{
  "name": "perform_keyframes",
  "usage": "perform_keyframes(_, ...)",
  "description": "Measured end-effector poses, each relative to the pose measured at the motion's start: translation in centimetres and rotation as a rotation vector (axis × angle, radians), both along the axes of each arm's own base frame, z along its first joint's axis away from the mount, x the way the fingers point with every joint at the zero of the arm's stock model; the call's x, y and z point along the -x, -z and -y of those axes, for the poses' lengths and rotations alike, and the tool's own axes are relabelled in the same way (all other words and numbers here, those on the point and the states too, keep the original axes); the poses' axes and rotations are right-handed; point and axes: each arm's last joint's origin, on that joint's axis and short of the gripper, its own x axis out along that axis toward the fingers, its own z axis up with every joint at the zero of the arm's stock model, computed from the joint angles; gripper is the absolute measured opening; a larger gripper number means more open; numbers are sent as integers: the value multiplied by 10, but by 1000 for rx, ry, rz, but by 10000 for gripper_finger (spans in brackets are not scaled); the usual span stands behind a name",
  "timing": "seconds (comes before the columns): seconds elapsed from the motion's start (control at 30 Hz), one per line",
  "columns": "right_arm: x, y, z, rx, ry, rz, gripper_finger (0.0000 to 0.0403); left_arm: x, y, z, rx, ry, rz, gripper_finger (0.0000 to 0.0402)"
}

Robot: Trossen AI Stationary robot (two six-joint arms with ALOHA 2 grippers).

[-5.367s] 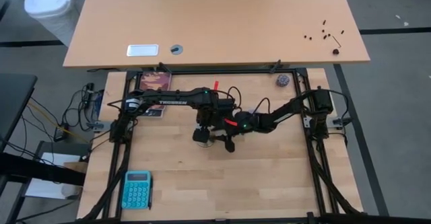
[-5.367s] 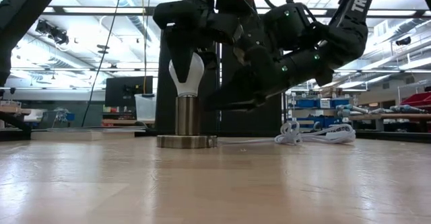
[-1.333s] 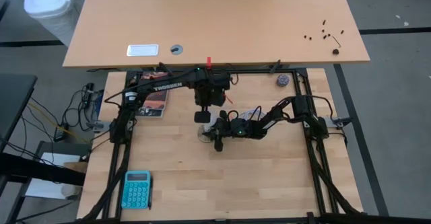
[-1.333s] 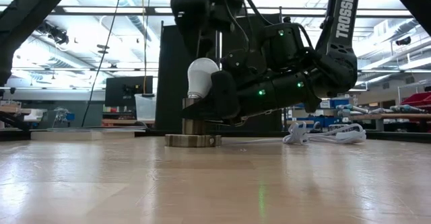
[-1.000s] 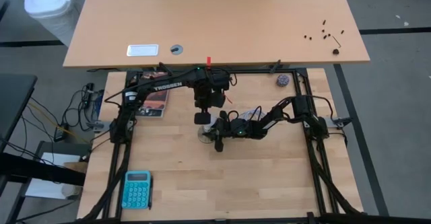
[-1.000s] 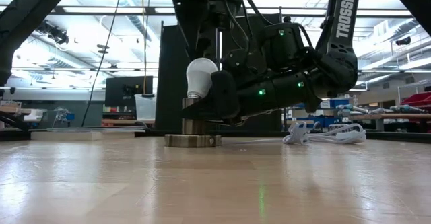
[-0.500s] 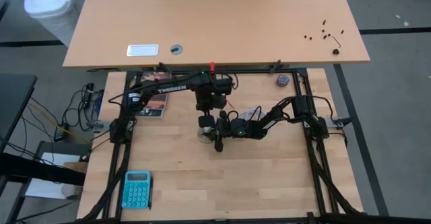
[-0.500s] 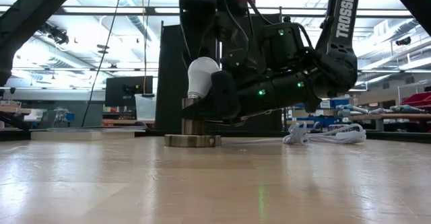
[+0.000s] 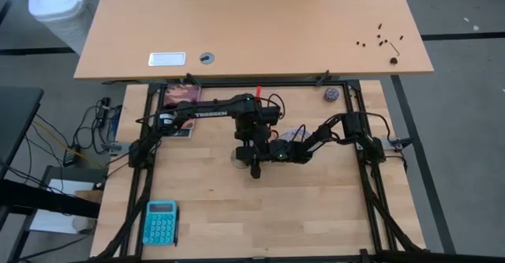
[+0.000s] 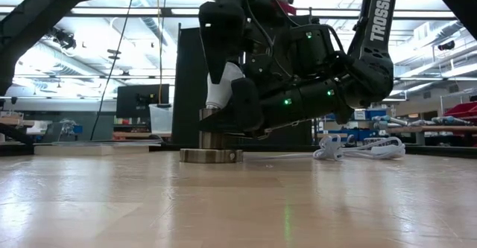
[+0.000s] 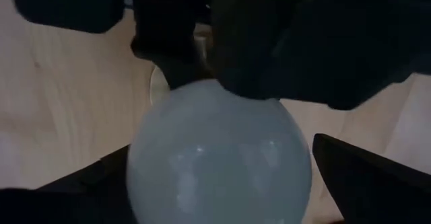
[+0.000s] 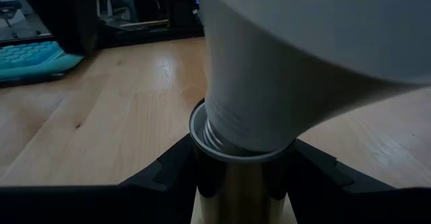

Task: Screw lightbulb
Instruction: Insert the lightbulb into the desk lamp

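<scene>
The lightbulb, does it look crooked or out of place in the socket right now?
Somewhat. In the right wrist view the lightbulb sits tilted in the metal socket, its threads still showing above the rim. The right gripper braces the socket, and the left gripper straddles the bulb with fingers open. Nothing looks broken.

White lightbulb, brassy metallic socket (shiny), teal calculator, pale wood-grain table, black arms.
</scene>
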Motion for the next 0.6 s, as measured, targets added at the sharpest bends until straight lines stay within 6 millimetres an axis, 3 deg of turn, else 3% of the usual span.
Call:
perform_keyframes(0.13, 0, 0, 0, 0, 0, 0, 186, -3, 0, 3, -29, 12, 18, 365)
perform_keyframes(0.43, 0, 0, 0, 9, -2, -1, 186, -4, 0, 4, -35, 10, 29, 272)
perform_keyframes(0.6, 0, 0, 0, 11, -2, -2, 186, -3, 0, 4, -32, -23, 9, 265)
